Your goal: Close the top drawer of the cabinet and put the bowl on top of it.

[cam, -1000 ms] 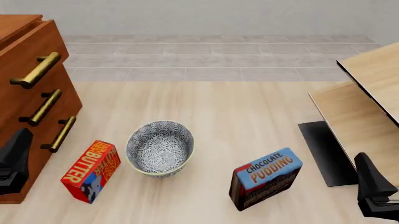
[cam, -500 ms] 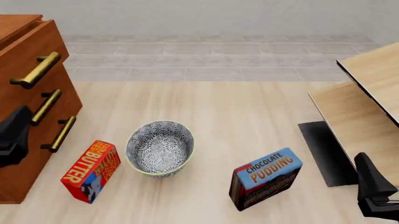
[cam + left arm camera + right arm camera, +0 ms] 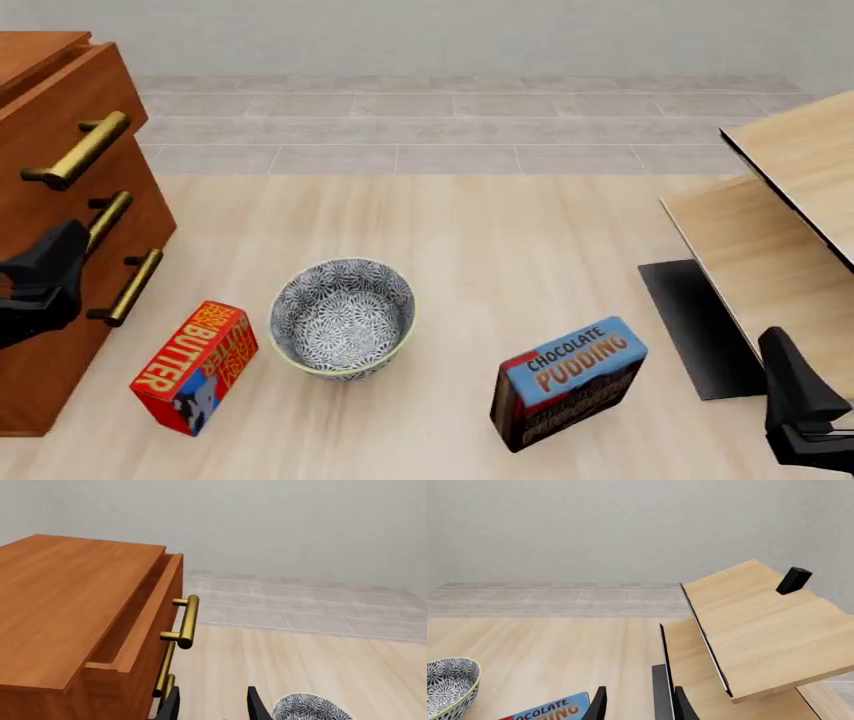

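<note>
You can read "BUTTER" on the red box, and "CHOCOLATE PUDDING" on the blue-topped box.

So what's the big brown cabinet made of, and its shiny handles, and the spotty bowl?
The cabinet looks like reddish-brown wood with a smooth finish; faint grain streaks run along its top. The top drawer's handle looks like polished brass, golden with a soft shine. The bowl looks like glazed ceramic, given its blue-and-white pattern and pale rim, though a render can't confirm that.

Matte black all over, both my grippers.
My left gripper shows blocky, angular black housing; my right gripper tapers to a dark wedge, with two slim black fingers poking up, plain and unmarked.
</note>
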### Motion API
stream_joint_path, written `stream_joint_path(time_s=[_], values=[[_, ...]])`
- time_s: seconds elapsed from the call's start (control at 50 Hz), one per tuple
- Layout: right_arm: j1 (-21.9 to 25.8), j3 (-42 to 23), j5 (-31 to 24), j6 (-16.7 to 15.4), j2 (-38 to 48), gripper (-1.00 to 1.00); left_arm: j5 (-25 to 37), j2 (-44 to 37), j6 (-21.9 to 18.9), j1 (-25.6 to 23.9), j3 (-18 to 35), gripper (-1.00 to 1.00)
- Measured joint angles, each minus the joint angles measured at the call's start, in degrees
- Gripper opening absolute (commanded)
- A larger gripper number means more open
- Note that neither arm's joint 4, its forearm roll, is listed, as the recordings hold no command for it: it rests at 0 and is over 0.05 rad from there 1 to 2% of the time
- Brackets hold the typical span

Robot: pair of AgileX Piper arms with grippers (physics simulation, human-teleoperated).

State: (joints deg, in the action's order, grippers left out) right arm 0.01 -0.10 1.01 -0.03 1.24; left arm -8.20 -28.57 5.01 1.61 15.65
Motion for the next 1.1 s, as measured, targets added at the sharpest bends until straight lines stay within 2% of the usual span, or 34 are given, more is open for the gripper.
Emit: stream_joint_path(time_s=[0.38,1.1], values=[[0.0,0.0,0.0,0.0,0.0,1.00,-5.8,-6.8,0.0,-0.1,-0.5,1.00],[0.0,0.0,0.0,0.0,0.0,1.00,-11.9,-11.9,1.3,8.1,-2.2,1.00]])
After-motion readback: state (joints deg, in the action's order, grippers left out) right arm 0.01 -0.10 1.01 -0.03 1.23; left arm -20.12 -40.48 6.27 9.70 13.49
